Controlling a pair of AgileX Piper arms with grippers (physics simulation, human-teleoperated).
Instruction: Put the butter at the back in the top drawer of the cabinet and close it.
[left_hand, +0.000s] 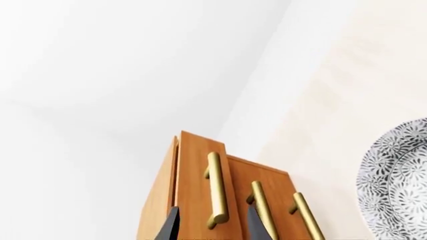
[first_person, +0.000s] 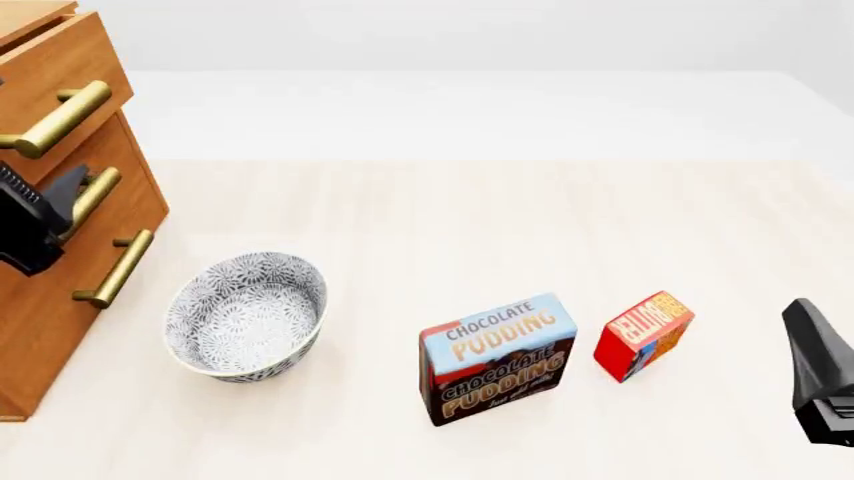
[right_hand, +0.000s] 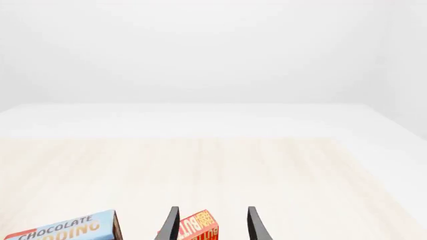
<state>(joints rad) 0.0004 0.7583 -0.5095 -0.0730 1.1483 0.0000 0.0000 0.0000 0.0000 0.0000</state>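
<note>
- The tall brown wooden cabinet (first_person: 54, 250) with three brass bar handles fills the space just ahead of our left gripper (left_hand: 210, 225); its dark fingers stand parted, one either side of the top drawer's (left_hand: 200, 170) handle, gripping nothing.
- That light brown top drawer juts a little forward of the two below it, we'd judge barely open.
- The patterned grey-and-white ceramic bowl (first_person: 247, 315) sits near the cabinet, off to the side of our left gripper; a wide pull could swing the arm into it.
- The blue-and-brown chocolate pudding box (first_person: 498, 358) stands just beside our right gripper's line of reach, easy to nudge.
- The small red butter box (right_hand: 198, 227) with its orange panel lies on the table to the left of the spread fingers of our right gripper (right_hand: 211, 225), not yet clamped.
- The risk: closing off-centre tips the butter, or the handle slips free.
</note>
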